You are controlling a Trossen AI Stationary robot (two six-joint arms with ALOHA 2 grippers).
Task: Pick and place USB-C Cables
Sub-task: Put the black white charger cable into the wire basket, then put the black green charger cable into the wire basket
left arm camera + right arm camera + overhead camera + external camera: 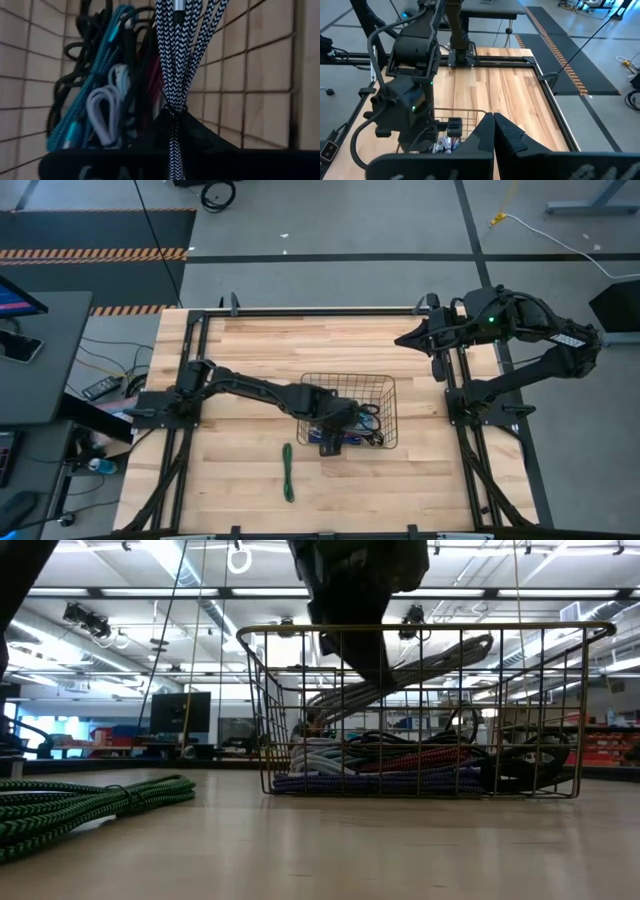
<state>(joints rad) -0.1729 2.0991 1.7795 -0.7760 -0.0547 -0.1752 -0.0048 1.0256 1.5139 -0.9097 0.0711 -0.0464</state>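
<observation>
we are in the placing step: the left gripper (338, 420) is reaching down into the wire basket (385, 385) at mid-bench, jaws closed on a black-and-white braided cable (175, 75), above the other cables (400, 768). a green cable (288, 472) is lying on the bench (250, 350) nearer us. next we are letting the braided cable go into the basket. the right gripper (402, 339) is waiting at the far right, jaws together.

**Counting the table: one basket, one stray cable, two arms**

One wire-mesh basket (392, 412) sits on one wooden table (250, 350). One green cable (288, 473) lies outside it on the wood. Inside, the bundles overlap too much for a firm total; the left wrist view separates about five: black-and-white braided (182, 55), teal (107, 45), white (102, 112), red (156, 80), black (80, 55). Two arms, one gripper each: left gripper (340, 420), right gripper (405, 338).
</observation>
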